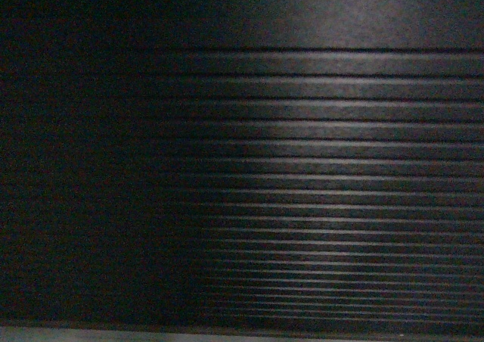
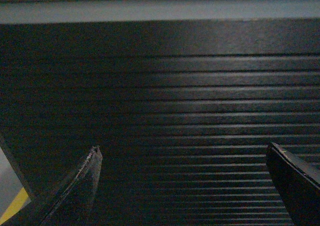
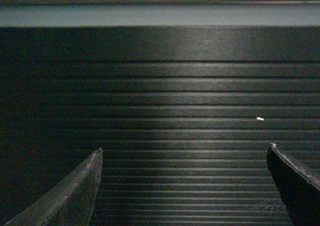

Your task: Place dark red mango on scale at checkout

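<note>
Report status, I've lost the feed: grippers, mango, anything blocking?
Left gripper open, empty. Right gripper open, empty. Mango and scale not in view. Ribbed checkout front fills every view, close ahead.

Grey floor (image 2: 7, 186) at lower left, yellow floor stripe (image 2: 15, 206) crossing it

Dim room. Soft light is falling centre-right on the checkout (image 1: 318, 168) front, a black horiz. ribbed panel filling the head view, w/ its left side fading into shadow. A pale grey-blue band (image 3: 160, 15) is running above it. Bottom left in the left wrist view, grey floor (image 2: 6, 183) w/ a yellow stripe (image 2: 15, 205) is showing.
</note>
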